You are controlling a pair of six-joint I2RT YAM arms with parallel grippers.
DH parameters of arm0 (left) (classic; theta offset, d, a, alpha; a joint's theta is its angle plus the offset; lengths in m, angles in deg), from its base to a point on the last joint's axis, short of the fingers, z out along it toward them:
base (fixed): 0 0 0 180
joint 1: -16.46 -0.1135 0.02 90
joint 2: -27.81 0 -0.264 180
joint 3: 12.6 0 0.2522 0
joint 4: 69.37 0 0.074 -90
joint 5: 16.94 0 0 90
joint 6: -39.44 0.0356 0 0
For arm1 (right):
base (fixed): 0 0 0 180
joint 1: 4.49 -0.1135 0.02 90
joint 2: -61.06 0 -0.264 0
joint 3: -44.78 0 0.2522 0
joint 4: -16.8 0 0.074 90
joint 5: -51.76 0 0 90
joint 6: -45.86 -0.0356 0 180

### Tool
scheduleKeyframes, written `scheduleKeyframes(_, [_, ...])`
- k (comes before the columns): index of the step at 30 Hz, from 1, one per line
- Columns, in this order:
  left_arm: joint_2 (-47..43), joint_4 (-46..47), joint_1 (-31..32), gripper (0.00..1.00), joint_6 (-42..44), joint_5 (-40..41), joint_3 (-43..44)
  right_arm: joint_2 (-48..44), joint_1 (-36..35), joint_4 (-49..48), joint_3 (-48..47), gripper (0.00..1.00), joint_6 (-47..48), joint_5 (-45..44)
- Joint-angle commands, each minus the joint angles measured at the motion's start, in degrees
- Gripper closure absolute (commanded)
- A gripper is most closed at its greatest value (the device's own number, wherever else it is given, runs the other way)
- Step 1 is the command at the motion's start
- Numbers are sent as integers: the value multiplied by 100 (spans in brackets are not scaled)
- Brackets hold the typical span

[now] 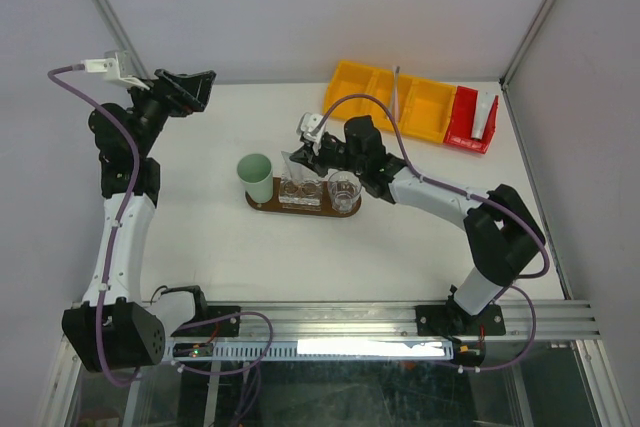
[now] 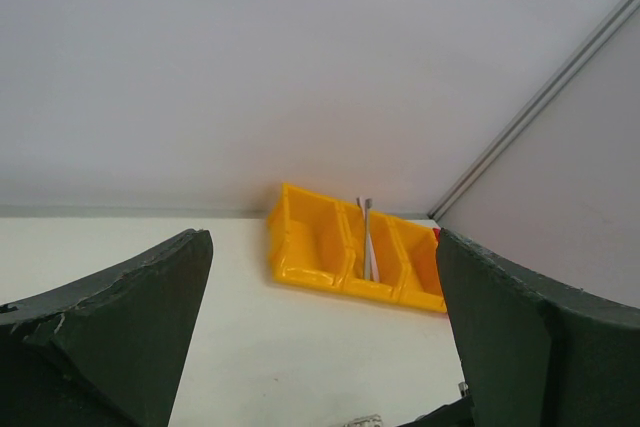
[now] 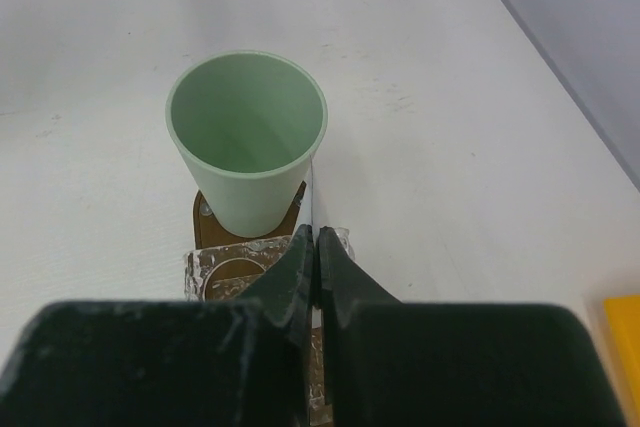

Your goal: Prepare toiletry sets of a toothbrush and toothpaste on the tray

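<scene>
Your right jaws, clenched on a thin white strip, likely a tube's crimp, point its length down at the tray beside the mint cup; left jaws gape, well apart.

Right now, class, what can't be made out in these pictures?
- Right wrist view: the thin white strip pinched by the right fingers shows edge-on; tube or brush unclear.
- Same view: they hide most of the tray.
- Top view: red bin contents too small.
- Left wrist view: a left finger hides nearly all the red bin.
</scene>
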Motion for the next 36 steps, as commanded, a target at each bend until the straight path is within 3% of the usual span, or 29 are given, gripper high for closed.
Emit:
scheduleKeyframes(1, [-30, 363, -74, 1, -99, -147, -6, -129, -15, -975, 50, 100, -133, -109])
scheduleKeyframes(8, [-12, 425, -107, 1, -167, -206, -22, -133, -15, -1376, 288, 100, -215, -206])
scheduleKeyframes(36, [41, 635, -244, 1, -367, -410, -76, 132, -15, -1311, 196, 100, -127, -120])
